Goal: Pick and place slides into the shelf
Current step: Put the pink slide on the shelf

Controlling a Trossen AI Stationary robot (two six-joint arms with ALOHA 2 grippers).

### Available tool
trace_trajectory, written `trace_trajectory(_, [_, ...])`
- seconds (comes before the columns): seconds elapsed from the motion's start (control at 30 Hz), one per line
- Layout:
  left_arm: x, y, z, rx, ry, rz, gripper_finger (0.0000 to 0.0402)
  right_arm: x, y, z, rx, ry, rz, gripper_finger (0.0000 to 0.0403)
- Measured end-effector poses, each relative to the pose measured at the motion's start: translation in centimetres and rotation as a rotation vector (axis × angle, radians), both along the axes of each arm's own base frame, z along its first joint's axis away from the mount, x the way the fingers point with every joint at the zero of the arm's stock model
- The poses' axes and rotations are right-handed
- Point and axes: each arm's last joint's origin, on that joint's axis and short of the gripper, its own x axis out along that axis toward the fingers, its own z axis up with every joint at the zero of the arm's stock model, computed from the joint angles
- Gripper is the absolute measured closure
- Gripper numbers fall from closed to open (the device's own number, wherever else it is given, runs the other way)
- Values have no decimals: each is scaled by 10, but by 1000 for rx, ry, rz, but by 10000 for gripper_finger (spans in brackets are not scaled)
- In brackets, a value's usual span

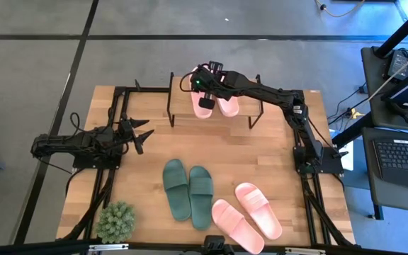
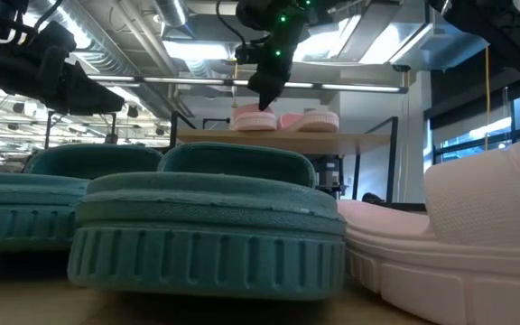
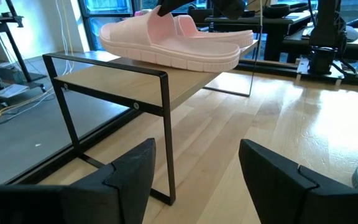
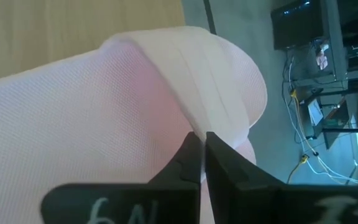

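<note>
The left gripper (image 1: 144, 136) waits spread at the table's left edge; green slides (image 1: 188, 191) and pink slides (image 1: 247, 215) lie in front. On the shelf (image 1: 183, 111) sit two pink slides; the right gripper (image 1: 204, 91), pressed together, touches the left one (image 1: 202, 106).

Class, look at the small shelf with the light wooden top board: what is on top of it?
Two light pink foam slides lie side by side on the shelf's wooden top board. The shut right gripper sits over one slide, covering part of it. The level below is empty.
</note>
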Motion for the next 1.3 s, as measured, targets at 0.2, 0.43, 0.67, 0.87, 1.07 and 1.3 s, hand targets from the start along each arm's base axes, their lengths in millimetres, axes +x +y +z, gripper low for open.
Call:
trace_trajectory(0.2, [0,0,0,0,0,0,177,0,0,0,-12,19,23,395])
trace_trajectory(0.43, [0,0,0,0,0,0,177,1,0,0,-18,25,34,395])
trace_trajectory(0.67, [0,0,0,0,0,0,177,1,1,-1,24,17,64,395])
trace_trajectory(0.87, [0,0,0,0,0,1,177,-2,1,-2,37,44,61,395])
trace_trajectory(1.07, [0,0,0,0,1,1,177,-5,-4,-3,30,41,0,395])
trace_trajectory(1.3, [0,0,0,0,1,1,177,-10,-12,-3,17,21,-78,395])
